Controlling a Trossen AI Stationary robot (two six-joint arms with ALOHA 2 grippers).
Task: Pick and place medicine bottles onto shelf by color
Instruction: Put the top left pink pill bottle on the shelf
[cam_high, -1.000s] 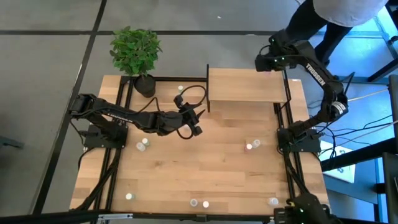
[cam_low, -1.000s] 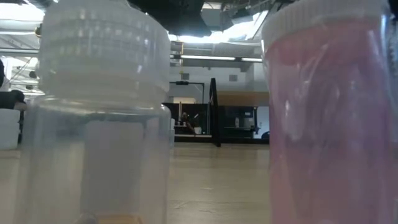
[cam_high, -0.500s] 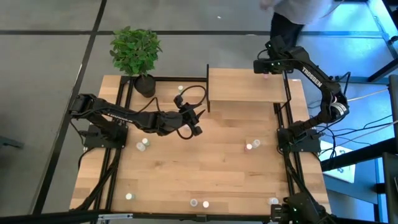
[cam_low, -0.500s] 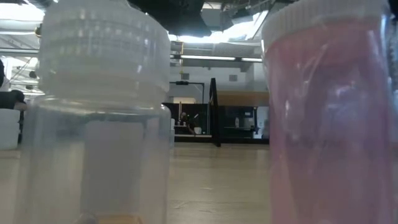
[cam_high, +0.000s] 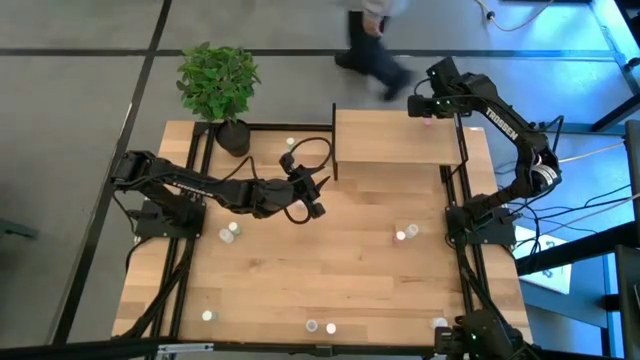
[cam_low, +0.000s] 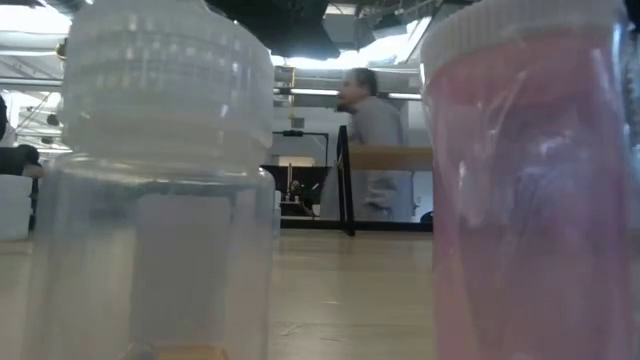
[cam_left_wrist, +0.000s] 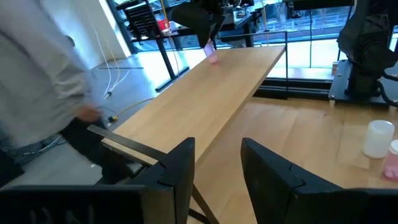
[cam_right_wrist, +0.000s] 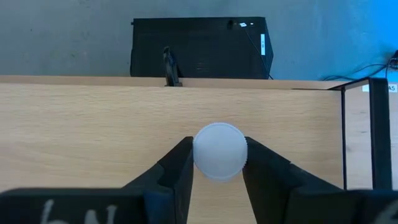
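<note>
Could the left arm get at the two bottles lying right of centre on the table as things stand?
Probably yes. The left end effector hangs empty beside the shelf, and bare tabletop runs from it to the two bottles; nothing stands between, though it looks a long stretch.

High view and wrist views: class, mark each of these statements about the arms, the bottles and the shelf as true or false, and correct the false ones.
1. The right tool grips a bottle over the shelf. True.
2. The left tool holds a bottle. False: nothing is between its fingers.
3. The shelf already carries several bottles. False: its top is bare apart from the one in the right tool.
4. A potted plant stands at a table corner. True.
5. A person is beyond the table. True.
</note>
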